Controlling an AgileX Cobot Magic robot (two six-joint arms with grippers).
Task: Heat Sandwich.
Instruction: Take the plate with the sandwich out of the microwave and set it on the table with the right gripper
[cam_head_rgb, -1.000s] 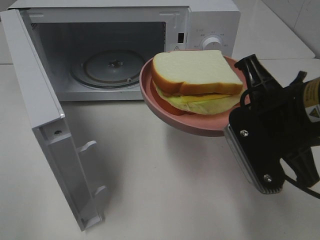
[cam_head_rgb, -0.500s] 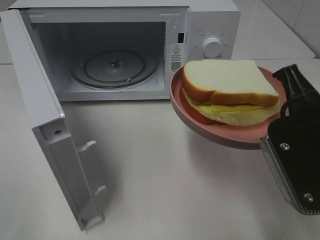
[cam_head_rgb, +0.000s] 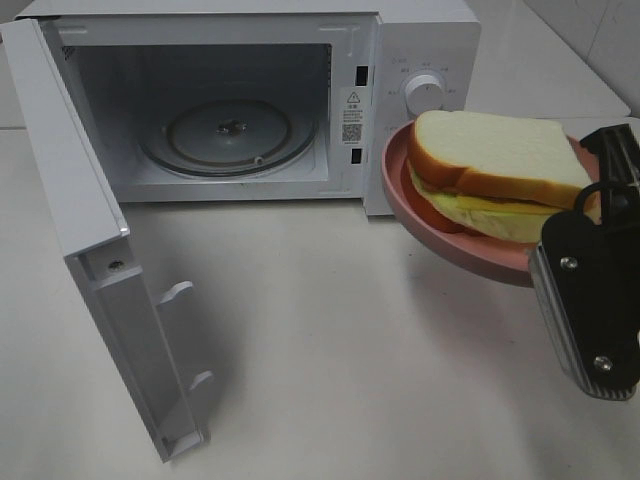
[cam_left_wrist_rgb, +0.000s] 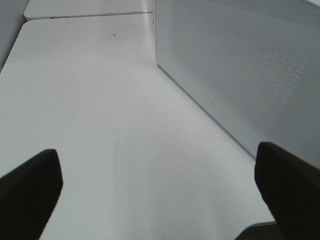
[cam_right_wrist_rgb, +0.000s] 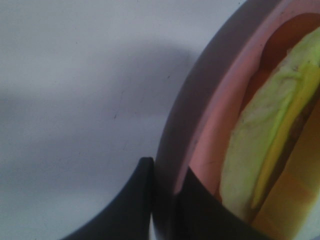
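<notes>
Since a second ago the sandwich (cam_head_rgb: 500, 170) and its pink plate (cam_head_rgb: 440, 235) have moved away from the mouth of the microwave (cam_head_rgb: 250, 100), from in front of the open cavity to the control-panel side, and the right gripper (cam_right_wrist_rgb: 162, 187) carrying them has shifted the same way. The sandwich now lies on the plate, which is held clear of the table (cam_head_rgb: 330, 350) in front of the microwave's dial (cam_head_rgb: 424, 92), just beside its front corner. The right gripper's jaws are clamped on the plate's rim, one finger under it and one over it, as the right wrist view shows with lettuce and yellow filling close by. The microwave's door (cam_head_rgb: 90, 260) stands swung wide open on the side far from the plate, and the glass turntable (cam_head_rgb: 230, 135) sits bare inside the cavity. The left gripper (cam_left_wrist_rgb: 160, 185) hangs over the table beside the microwave's perforated side wall (cam_left_wrist_rgb: 240, 65), its two fingers (cam_left_wrist_rgb: 30, 190) spread wide apart with nothing between them.
</notes>
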